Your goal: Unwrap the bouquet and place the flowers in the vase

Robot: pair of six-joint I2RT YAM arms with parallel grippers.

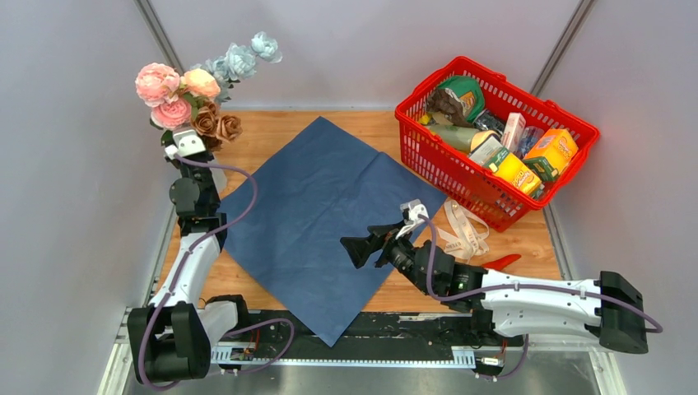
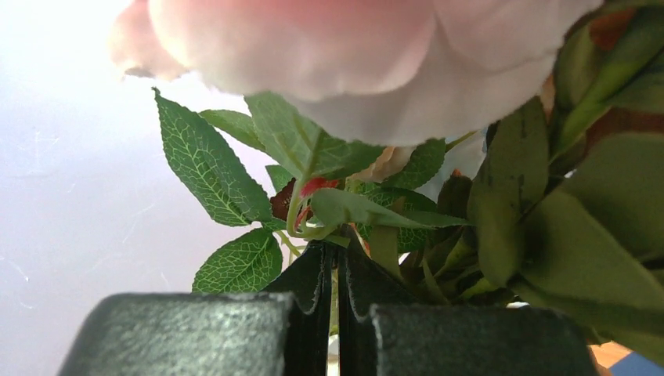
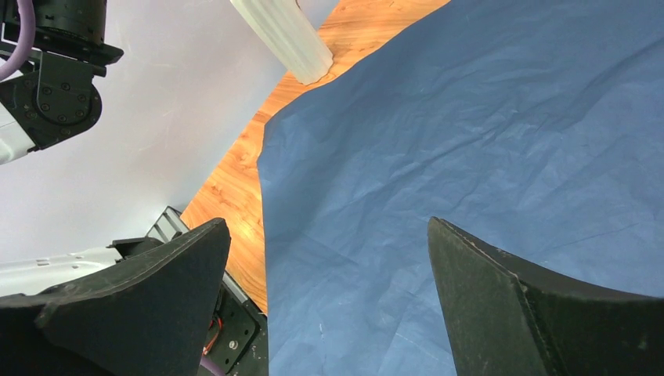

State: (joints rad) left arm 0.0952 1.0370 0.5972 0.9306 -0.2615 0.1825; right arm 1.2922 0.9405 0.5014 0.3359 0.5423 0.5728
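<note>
Flowers: bunch of fake pink, peach, pale blue & brown flowers (image 1: 193,95) w/ green leaves, unwrapped, held up high at 10 o'clock of the brown wooden table (image 1: 272,123).
Left claw: black left claw (image 1: 183,141) (image 2: 335,258) is pinched tight on a thin green stem of the flowers, just under the leaves. A big pink bloom (image 2: 313,47) fills the top of the left wrist view.
Vase: tall white ribbed vase (image 3: 286,39), only its foot shows. It stands on the wood right at the 9 o'clock corner of the paper. Its mouth is hidden, so can't tell if any stems are inside.
Right claw: black right claw (image 1: 368,244) (image 3: 327,223) is spread wide w/ nothing in it, above the 5 o'clock part of the paper.
Paper: dark blue paper sheet (image 1: 321,197) lies open & flat, like a diamond, mid table.
Ribbon: cream ribbon (image 1: 461,230) lies loose on the wood at 4 o'clock of the paper, near the basket.
Basket: red plastic basket (image 1: 444,169) full of food packs, at 2 o'clock.
</note>
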